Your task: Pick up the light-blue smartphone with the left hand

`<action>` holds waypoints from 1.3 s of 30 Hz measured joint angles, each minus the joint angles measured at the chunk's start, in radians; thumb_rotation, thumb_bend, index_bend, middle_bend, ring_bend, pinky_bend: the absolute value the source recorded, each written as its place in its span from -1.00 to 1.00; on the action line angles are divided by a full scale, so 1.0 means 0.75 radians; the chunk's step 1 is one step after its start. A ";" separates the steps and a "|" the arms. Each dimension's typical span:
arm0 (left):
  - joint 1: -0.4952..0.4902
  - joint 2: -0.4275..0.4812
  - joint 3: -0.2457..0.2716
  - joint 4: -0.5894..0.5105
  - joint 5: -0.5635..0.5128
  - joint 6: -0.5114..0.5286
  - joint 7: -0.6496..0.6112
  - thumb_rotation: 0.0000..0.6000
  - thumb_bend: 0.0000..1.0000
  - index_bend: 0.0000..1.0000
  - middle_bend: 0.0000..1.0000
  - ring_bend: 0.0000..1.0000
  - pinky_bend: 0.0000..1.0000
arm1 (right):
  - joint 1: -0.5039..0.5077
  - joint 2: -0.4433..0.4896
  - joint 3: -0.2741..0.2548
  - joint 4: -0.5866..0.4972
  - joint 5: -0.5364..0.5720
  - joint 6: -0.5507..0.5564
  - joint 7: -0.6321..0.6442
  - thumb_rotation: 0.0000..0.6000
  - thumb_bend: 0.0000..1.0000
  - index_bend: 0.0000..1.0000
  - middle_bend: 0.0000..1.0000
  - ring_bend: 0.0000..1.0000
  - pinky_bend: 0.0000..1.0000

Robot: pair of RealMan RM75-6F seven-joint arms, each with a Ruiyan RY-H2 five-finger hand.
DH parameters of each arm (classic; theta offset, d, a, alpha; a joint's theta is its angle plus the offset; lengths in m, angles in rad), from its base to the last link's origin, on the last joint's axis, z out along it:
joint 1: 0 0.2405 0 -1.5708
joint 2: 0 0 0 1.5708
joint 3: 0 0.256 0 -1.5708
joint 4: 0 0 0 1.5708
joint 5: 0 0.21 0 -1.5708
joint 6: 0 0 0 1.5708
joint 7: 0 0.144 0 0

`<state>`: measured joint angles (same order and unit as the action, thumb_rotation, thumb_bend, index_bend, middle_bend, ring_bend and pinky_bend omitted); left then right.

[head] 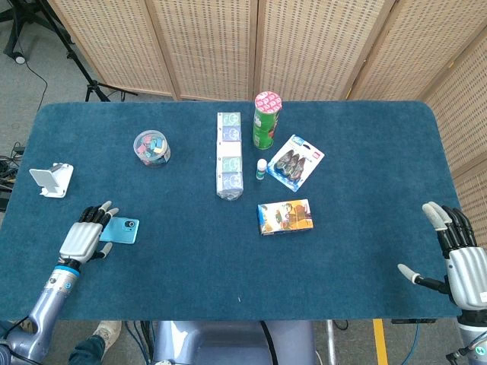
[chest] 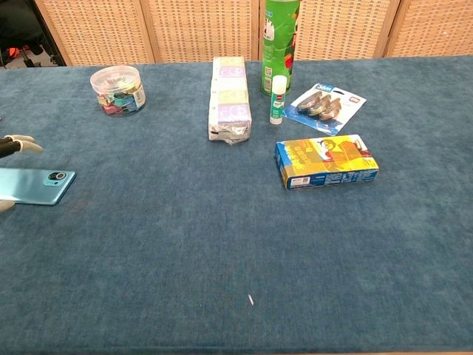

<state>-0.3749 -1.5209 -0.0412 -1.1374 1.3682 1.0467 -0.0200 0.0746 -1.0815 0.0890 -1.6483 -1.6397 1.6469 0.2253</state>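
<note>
The light-blue smartphone [head: 122, 230] lies flat on the blue table, camera side up, near the front left; in the chest view the smartphone [chest: 38, 185] runs off the left edge. My left hand [head: 82, 238] sits over the phone's left end with its fingers spread, fingertips reaching past the far side and the thumb at the near side. In the chest view only its fingertips [chest: 21, 143] show. I cannot tell whether the hand touches the phone. My right hand [head: 456, 258] is held open above the table's right side, far from the phone.
A white phone stand [head: 52, 180] is behind the left hand. A clear tub of clips [head: 152, 147], a long wrapped pack [head: 229, 155], a green can [head: 265, 120], a glue stick [head: 261, 170], a blister pack [head: 295, 162] and a colourful box [head: 285, 217] fill the middle.
</note>
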 measured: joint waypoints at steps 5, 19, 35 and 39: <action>-0.012 -0.020 -0.003 0.029 -0.018 -0.031 0.000 1.00 -0.23 -0.74 -0.90 -0.96 -0.88 | 0.001 0.001 0.000 0.001 0.003 -0.004 0.004 1.00 -1.00 -0.94 -1.00 -1.00 -1.00; -0.021 -0.036 -0.006 0.049 -0.049 -0.064 0.014 1.00 -0.16 -0.69 -0.90 -0.96 -0.88 | 0.000 0.009 0.000 0.000 0.007 -0.005 0.025 1.00 -1.00 -0.94 -1.00 -1.00 -1.00; -0.021 -0.065 -0.018 0.073 -0.082 -0.055 0.078 1.00 0.42 -0.57 -0.87 -0.85 -0.69 | -0.002 0.015 -0.003 -0.002 -0.001 -0.002 0.039 1.00 -1.00 -0.94 -1.00 -1.00 -1.00; -0.017 -0.068 -0.022 0.073 -0.079 -0.034 0.085 1.00 0.59 -0.46 -0.75 -0.76 -0.60 | -0.003 0.015 -0.004 -0.002 -0.002 0.000 0.042 1.00 -1.00 -0.94 -1.00 -1.00 -1.00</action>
<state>-0.3879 -1.5720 -0.0573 -1.0824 1.3089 1.0214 0.0436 0.0727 -1.0700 0.0860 -1.6499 -1.6414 1.6466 0.2567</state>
